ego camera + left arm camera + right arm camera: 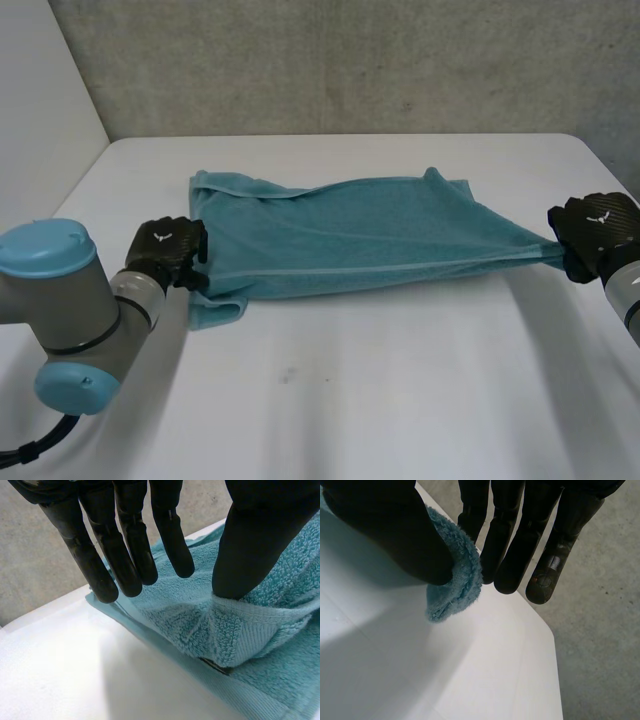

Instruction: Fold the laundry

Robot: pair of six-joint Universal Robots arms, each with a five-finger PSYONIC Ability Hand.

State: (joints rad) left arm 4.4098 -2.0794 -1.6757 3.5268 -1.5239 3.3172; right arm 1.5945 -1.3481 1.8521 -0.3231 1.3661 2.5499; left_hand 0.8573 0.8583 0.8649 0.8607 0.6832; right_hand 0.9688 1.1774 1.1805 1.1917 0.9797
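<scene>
– Left hand (pixel 168 252) first: what has it got?

– Your left hand is partly open, its thumb pressing on the towel (pixel 350 235). In its wrist view the thumb (pixel 255 545) bears down on a bunched fold at the cloth's edge, close to the sewn label (pixel 215 665). The fingers (pixel 125 560) reach out straight over the towel beyond it. A short flap lies loose on the table (pixel 350 400) just beside that hand, on the robot's side.

– And the right hand (pixel 595 235)?

– Closed. Its thumb (pixel 390 535) pinches a corner of the towel against the fingers (pixel 512 555), and the corner's tip pokes out past them. Between your two hands the near edge runs taut. The rest of the towel lies spread on the table beyond the hands, a little rumpled at the far corner on the left hand's side.

– Which step are we at?

– I judge it to be the stretch-out before the first fold. Nothing looks cleanly doubled over yet.

– What does the next move call for?

– Probably your left hand draws the near edge towards you, so the towel spreads flat. Watch the left hold. It has a bunch rather than a clean corner, so the flap may drag under and crease. Let go only once the cloth lies flat.
</scene>
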